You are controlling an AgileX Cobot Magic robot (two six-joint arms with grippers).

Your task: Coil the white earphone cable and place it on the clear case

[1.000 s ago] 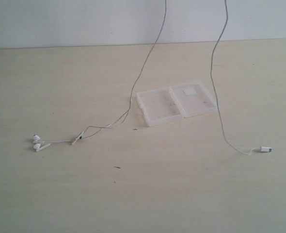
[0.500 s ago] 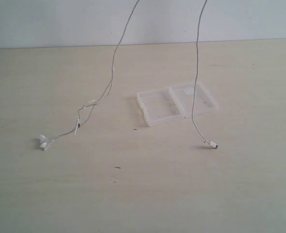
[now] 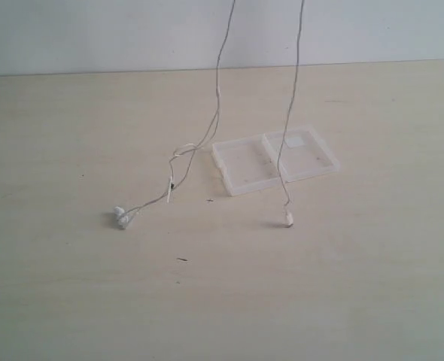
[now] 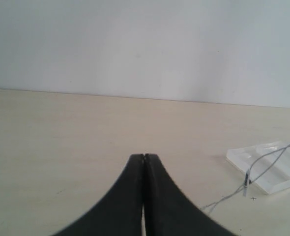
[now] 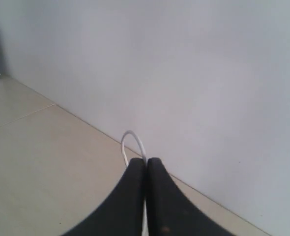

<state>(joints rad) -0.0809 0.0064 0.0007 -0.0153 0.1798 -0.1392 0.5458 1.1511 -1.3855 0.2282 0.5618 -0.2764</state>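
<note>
Cable (image 3: 217, 113): saw loop pinched in clamped right gripper (image 5: 146, 160), strands hung high, likely for coiling. Noted earbuds (image 3: 121, 217) at 8 o'clock of case (image 3: 244, 184), plug (image 3: 288, 219) at 6. Found left gripper (image 4: 143, 156) closed, seemingly bare.

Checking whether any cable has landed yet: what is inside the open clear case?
No cable lies in either half of the clear case; only one half's small white patch shows. A strand of the white earphone cable hangs across that half, hiding a thin strip.
</note>
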